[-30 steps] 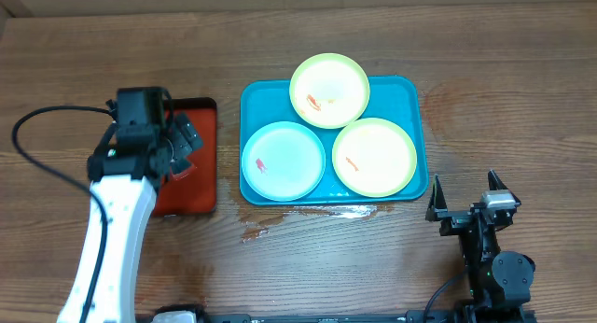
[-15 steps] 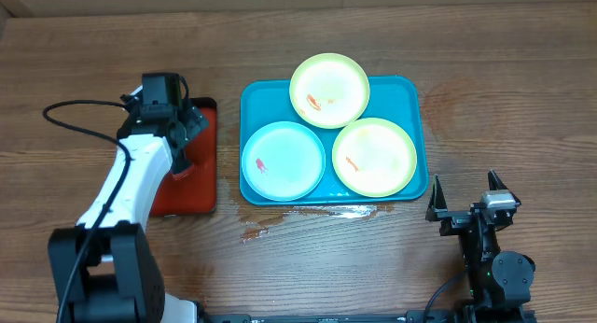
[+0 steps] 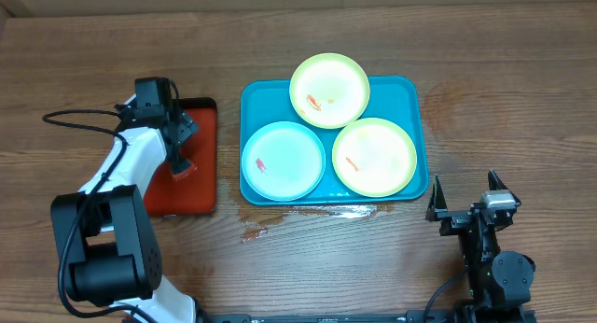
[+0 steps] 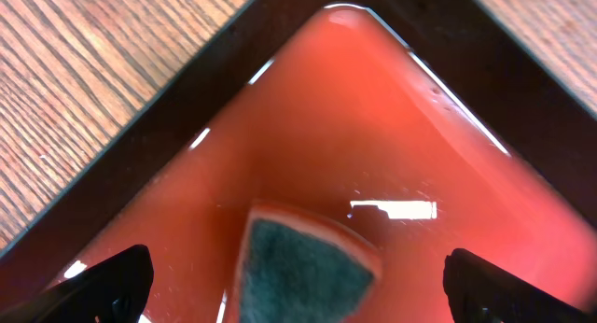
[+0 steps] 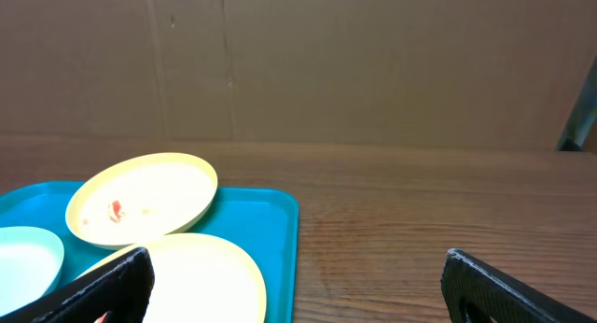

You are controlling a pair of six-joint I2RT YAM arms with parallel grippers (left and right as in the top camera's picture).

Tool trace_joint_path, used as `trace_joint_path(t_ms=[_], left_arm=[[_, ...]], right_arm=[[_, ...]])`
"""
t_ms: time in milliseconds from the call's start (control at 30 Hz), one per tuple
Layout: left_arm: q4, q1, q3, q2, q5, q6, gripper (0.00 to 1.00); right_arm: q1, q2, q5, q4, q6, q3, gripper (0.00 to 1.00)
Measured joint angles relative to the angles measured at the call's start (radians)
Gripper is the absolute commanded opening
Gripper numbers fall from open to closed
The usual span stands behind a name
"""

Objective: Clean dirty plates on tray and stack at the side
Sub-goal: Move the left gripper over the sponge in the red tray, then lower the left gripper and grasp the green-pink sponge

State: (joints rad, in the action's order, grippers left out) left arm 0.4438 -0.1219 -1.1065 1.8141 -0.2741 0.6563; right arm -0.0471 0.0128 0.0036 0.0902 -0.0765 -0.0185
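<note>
The turquoise tray (image 3: pixel 411 91) lies mid-table toward the far edge, and all three plates are on it. One yellow-green plate (image 3: pixel 328 90) overlaps the tray's far rim, the blue plate (image 3: pixel 284 161) sits at its near-left and the other yellow-green plate (image 3: pixel 374 156) at its near-right. Each carries a small orange-red smear.

Toward the left edge of the table (image 3: pixel 522 71) lies a red tray (image 3: pixel 199 190) with a black rim. The left gripper (image 3: pixel 179 147) hangs over it with its jaws wide apart. Between them lies what looks like a sponge (image 4: pixel 303 267), dark-faced and pink-edged, though the wrist view cuts off its near part, so we cannot tell whether a finger touches it. A wet patch (image 3: pixel 347 211) shines on the wood just beside the turquoise tray's near rim.

The right gripper (image 3: pixel 464 196) rests by the near right corner, jaws apart and empty, with nothing between it and the plates.

Since a second ago the left arm has folded in and its gripper has come down toward the red tray. The plates, both trays and the right arm have not moved.
</note>
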Motion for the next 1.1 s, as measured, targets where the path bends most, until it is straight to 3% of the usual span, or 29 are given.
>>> trace_joint_path(t_ms=[133, 267, 333, 367, 467, 600, 633, 667, 700, 767, 800, 1000, 1033, 1100], left_arm=[[-0.023, -0.003, 0.000, 0.032, 0.000, 0.005, 0.89], [-0.067, -0.003, 0.000, 0.071, 0.015, 0.004, 0.88], [-0.082, -0.003, -0.001, 0.088, 0.032, 0.004, 0.83], [-0.083, -0.003, -0.001, 0.095, 0.035, 0.004, 0.77], [-0.087, -0.003, -0.002, 0.098, 0.036, 0.011, 0.43], [-0.085, -0.003, -0.002, 0.098, 0.042, 0.004, 0.12], [-0.085, -0.003, -0.002, 0.098, 0.045, 0.004, 0.11], [-0.082, -0.003, -0.002, 0.098, 0.046, -0.004, 0.14], [-0.079, -0.003, -0.002, 0.098, 0.046, -0.010, 0.33], [-0.073, -0.003, -0.003, 0.098, 0.048, -0.025, 0.86], [-0.066, -0.003, -0.005, 0.098, 0.050, -0.030, 1.00], [0.022, -0.003, -0.027, 0.098, 0.080, -0.050, 1.00], [0.040, -0.003, -0.030, 0.097, 0.089, -0.058, 0.97], [0.069, -0.003, -0.034, 0.095, 0.110, -0.069, 0.78]], right_arm=[[0.000, 0.000, 0.000, 0.000, 0.001, 0.000, 1.00], [0.000, 0.000, 0.000, 0.000, 0.000, 0.000, 1.00], [0.000, 0.000, 0.000, 0.000, 0.000, 0.000, 1.00], [0.000, 0.000, 0.000, 0.000, 0.000, 0.000, 1.00], [0.000, 0.000, 0.000, 0.000, 0.001, 0.000, 1.00], [0.000, 0.000, 0.000, 0.000, 0.000, 0.000, 1.00], [0.000, 0.000, 0.000, 0.000, 0.000, 0.000, 1.00], [0.000, 0.000, 0.000, 0.000, 0.000, 0.000, 1.00], [0.000, 0.000, 0.000, 0.000, 0.001, 0.000, 1.00], [0.000, 0.000, 0.000, 0.000, 0.001, 0.000, 1.00], [0.000, 0.000, 0.000, 0.000, 0.000, 0.000, 1.00], [0.000, 0.000, 0.000, 0.000, 0.000, 0.000, 1.00], [0.000, 0.000, 0.000, 0.000, 0.001, 0.000, 1.00], [0.000, 0.000, 0.000, 0.000, 0.001, 0.000, 1.00]])
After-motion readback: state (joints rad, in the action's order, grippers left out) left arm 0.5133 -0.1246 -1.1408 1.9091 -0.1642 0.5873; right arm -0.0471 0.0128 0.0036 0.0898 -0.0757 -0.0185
